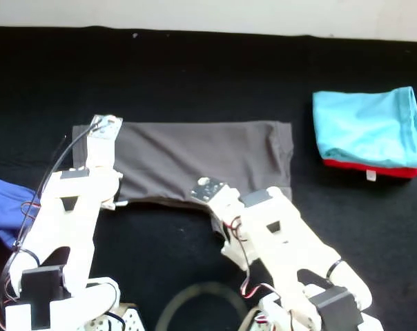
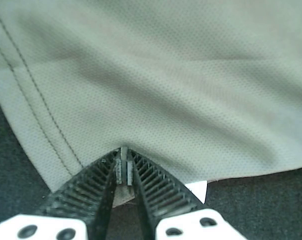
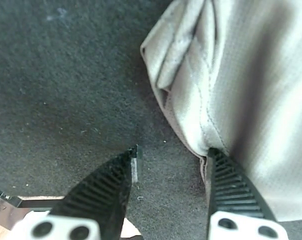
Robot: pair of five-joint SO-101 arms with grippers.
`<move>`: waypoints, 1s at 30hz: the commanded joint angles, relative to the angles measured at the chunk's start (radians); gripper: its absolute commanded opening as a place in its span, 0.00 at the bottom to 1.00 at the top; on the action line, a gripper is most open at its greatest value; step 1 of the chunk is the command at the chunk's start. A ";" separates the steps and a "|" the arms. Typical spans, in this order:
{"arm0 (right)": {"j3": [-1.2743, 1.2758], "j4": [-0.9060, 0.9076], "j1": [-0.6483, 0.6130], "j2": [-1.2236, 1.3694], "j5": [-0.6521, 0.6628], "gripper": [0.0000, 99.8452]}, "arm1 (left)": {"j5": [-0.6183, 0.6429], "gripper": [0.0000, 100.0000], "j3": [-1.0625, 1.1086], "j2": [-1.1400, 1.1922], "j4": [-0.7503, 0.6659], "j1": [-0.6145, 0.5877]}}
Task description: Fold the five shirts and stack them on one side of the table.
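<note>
Grey shirt lies spread as a broad, flat rectangle at the middle of the table, on a matt black cloth; its fabric is thin and soft, with a loose bunch at its right end. Well apart to the right sits a folded cyan shirt, squarish and puffy, on top of a folded red shirt that shows as a thin strip beneath; a crumpled blue shirt lies at the left edge. From the high view, the white plastic left arm reaches over the grey shirt's left end, and the right arm has its tip at the shirt's near edge, about midway along.

From the left wrist, the weave is a fine mesh of tiny dots, gently rippled, with a double line of dark stitching along the hem; the left gripper is closed, its ribbed black fingers pinching the grey shirt's edge between their tips; a small white label pokes out just beside them.

From the right wrist, the right gripper is spread wide and holds nothing; one toothed finger rests on the bare black cloth, the other at the edge of the grey shirt, where the fabric rolls into a soft, seamed fold.
</note>
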 commanded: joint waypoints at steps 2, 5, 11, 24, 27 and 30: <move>-0.030 -0.025 0.038 -0.002 0.012 0.18 | 0.009 0.01 -0.031 -0.001 -0.012 0.012; -0.028 -0.090 0.039 0.007 0.028 0.09 | 0.009 0.01 -0.031 -0.001 -0.012 0.012; -0.105 -0.104 0.076 0.246 0.080 0.08 | 0.009 0.01 -0.031 -0.001 -0.012 0.012; -0.639 0.285 0.090 0.214 0.081 0.01 | 0.009 0.01 -0.031 -0.001 -0.012 0.012; -0.776 0.337 0.091 0.254 0.083 0.01 | 0.009 0.01 -0.031 -0.001 -0.012 0.012; -0.900 0.361 0.091 0.351 0.109 0.01 | 0.009 0.01 -0.031 -0.001 -0.012 0.012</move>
